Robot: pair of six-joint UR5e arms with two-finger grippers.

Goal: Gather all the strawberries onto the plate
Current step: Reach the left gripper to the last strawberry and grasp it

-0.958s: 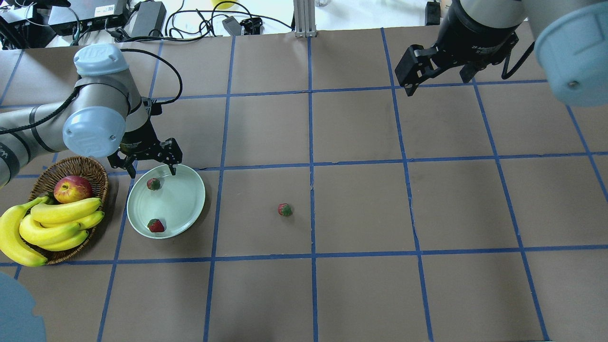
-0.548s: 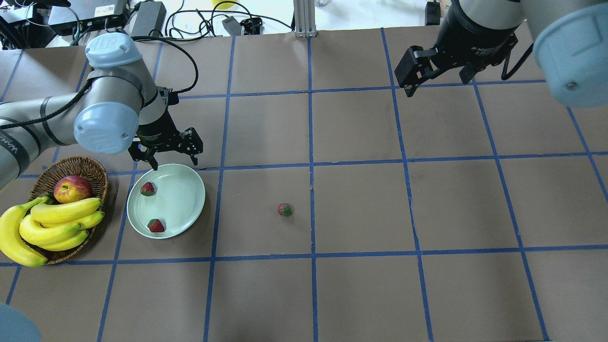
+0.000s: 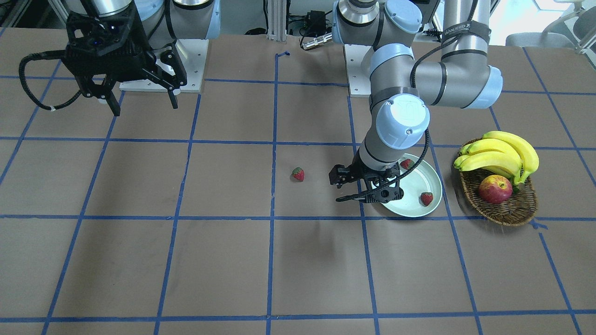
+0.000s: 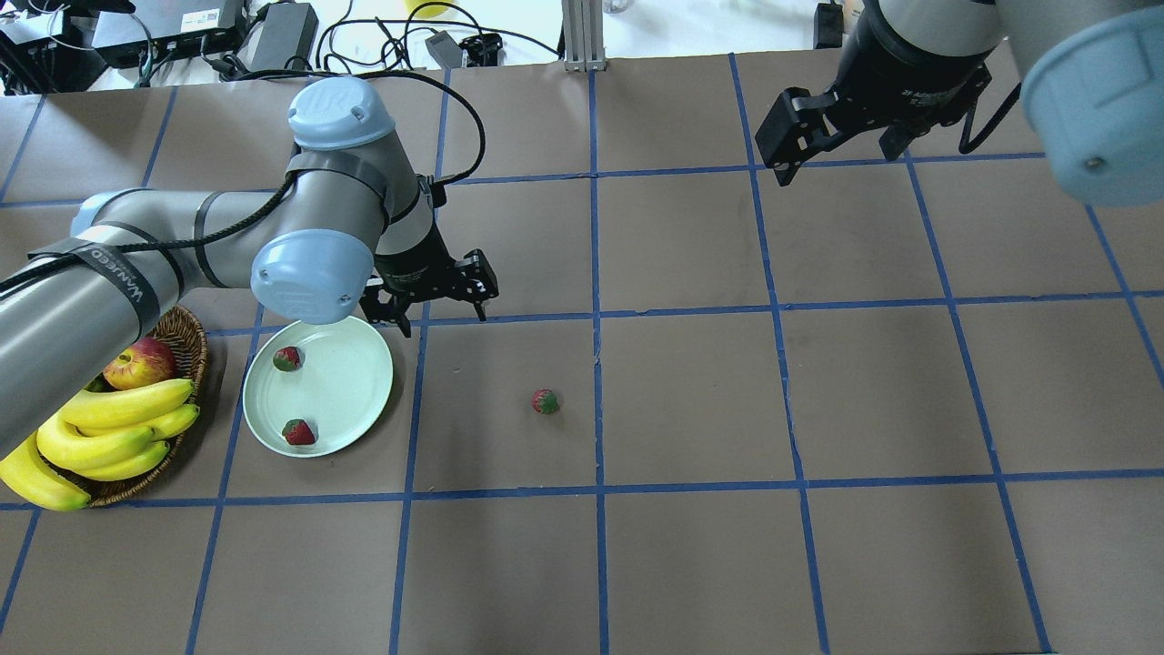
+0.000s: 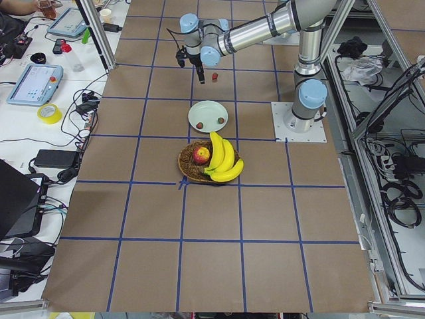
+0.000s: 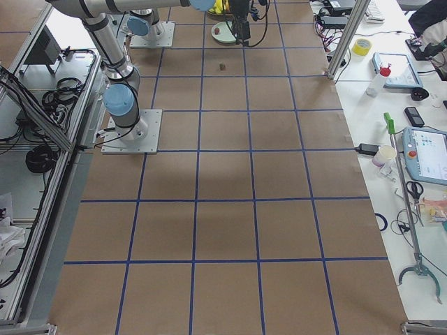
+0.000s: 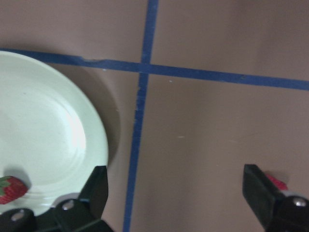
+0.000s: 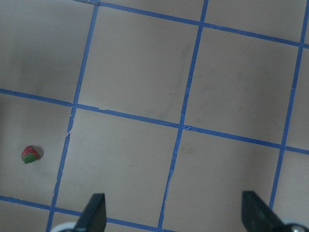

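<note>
**Overhead exterior: left arm off the plate, one berry left**

A second ago the left gripper (image 4: pixel 441 318) hung over the far rim of the plate (image 4: pixel 355 391) with a strawberry just beneath it. Now it has swung off the rim toward the middle of the table (image 4: pixel 691 400), fingers spread wide and holding nothing. That dropped strawberry (image 4: pixel 287 358) has settled near the plate's far-left edge after a small roll, and a second strawberry (image 4: pixel 298 432) lies by the near rim.

So two of three are home, and I judge the arm is heading for the last strawberry (image 4: pixel 546 401). It sits alone on the brown surface, well apart from the plate. (The left wrist view already catches a red sliver of it beside one finger (image 7: pixel 258 193).)

It lies on its side. In the front-facing view its green cap seems to point toward the robot's base and its red tip away, so the long axis runs roughly front to back, though it is too small to be sure.

The right gripper (image 3: pixel 145 107) hangs high at the far side, fingers apart and empty.
</note>
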